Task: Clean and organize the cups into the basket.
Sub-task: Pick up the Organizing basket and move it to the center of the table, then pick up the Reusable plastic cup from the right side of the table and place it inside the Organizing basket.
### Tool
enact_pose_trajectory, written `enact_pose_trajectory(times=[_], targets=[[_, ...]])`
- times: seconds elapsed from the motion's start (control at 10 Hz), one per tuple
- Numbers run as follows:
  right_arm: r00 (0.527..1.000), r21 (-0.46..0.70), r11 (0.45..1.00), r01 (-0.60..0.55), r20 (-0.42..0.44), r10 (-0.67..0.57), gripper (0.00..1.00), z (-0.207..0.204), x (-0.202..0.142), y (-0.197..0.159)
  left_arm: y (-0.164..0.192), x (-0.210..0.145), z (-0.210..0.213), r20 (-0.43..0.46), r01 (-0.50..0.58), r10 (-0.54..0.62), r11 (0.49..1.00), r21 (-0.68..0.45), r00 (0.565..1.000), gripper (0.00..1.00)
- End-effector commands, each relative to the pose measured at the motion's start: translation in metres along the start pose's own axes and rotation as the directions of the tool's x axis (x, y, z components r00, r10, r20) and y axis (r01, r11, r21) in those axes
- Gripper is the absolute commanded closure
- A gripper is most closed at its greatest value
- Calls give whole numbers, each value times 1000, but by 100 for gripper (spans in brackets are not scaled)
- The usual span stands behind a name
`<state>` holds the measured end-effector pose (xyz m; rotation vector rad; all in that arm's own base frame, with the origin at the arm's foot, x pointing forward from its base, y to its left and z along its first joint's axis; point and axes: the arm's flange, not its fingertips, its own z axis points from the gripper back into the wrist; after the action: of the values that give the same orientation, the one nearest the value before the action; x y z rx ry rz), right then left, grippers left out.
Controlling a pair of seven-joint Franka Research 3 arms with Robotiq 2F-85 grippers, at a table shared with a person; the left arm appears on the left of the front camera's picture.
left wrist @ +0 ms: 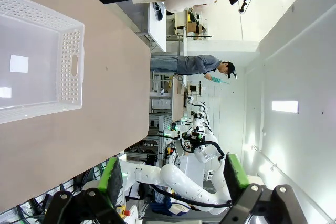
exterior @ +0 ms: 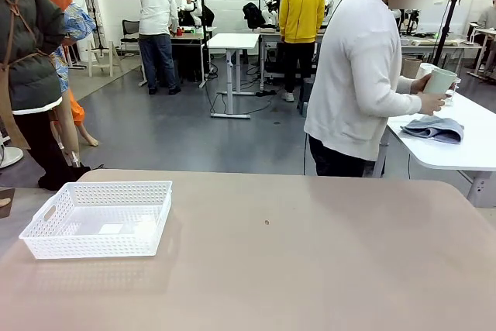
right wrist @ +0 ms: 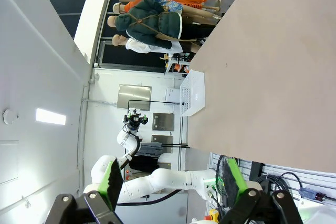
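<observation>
My left gripper (left wrist: 173, 178) has its jaws spread wide with nothing between the green pads, and it hangs off the table's near edge. The right gripper (right wrist: 172, 178) is just as wide and just as bare. Both are ready to take something, but nothing is within reach.

The basket (exterior: 93, 247) sits on the left part of the tan table (exterior: 325, 269), near my left arm, with no cup in it. The mint cup (exterior: 440, 81) is well away, held in the person's hand (exterior: 428, 103) over a white side table (exterior: 473, 149). A grey cloth (exterior: 434, 128) lies just beside it there. I judge the person (exterior: 360, 75) is handling the cup, so the placing has not begun.

The risks I see:
- If I reach out now, an arm could meet the person as they turn back with the cup.
- A tapered matte cup pinched near its narrow end may slide out of the pads — I would grip it mid-body.
- The basket looks light, so a cup lowered against its lattice wall could shove it toward the table's edge.
- If the right arm does the placing it must cross the middle, and the two arms could foul each other.
</observation>
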<state>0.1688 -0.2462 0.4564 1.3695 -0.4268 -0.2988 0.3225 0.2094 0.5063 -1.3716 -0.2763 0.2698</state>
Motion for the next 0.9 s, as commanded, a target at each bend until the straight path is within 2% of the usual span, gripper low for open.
enact_pose_trajectory(times=[0.0, 0.8], targets=[[1000, 23, 1000, -21, 9, 21, 0, 1, 2, 1, -1, 0, 2, 2, 6, -6, 1000, -13, 1000, 0], [1000, 23, 1000, -21, 9, 21, 0, 1, 2, 1, -1, 0, 2, 2, 6, -6, 1000, -13, 1000, 0]])
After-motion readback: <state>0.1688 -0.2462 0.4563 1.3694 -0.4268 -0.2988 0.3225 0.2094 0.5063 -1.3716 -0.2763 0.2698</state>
